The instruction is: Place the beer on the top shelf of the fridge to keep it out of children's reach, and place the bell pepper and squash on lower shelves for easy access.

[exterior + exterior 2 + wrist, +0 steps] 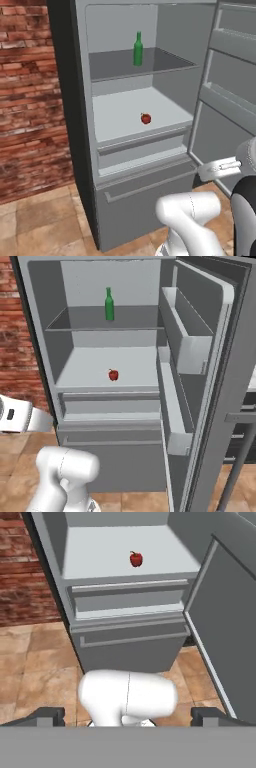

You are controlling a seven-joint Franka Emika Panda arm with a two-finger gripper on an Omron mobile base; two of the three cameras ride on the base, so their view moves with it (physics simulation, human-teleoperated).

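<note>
The fridge (75, 100) stands open in front of me. On its dark grey top shelf (115, 65) the green beer (138, 49) (109, 304) stands upright, about midway back. One level down, the red bell pepper (145, 118) (113, 375) (135, 559) sits alone on a pale lower shelf (115, 107) (95, 552). The squash is out of view. My gripper (129, 716) hangs well back from the fridge, above the floor, facing the lower shelf. It is open, its fingertips (50, 714) far apart with nothing between them.
The fridge door (210, 356) (225, 627) is swung open on the right, with bins on its inner side. A closed drawer front (145, 195) sits below the shelves. A brick wall (30, 100) runs on the left over a tiled floor (35, 662).
</note>
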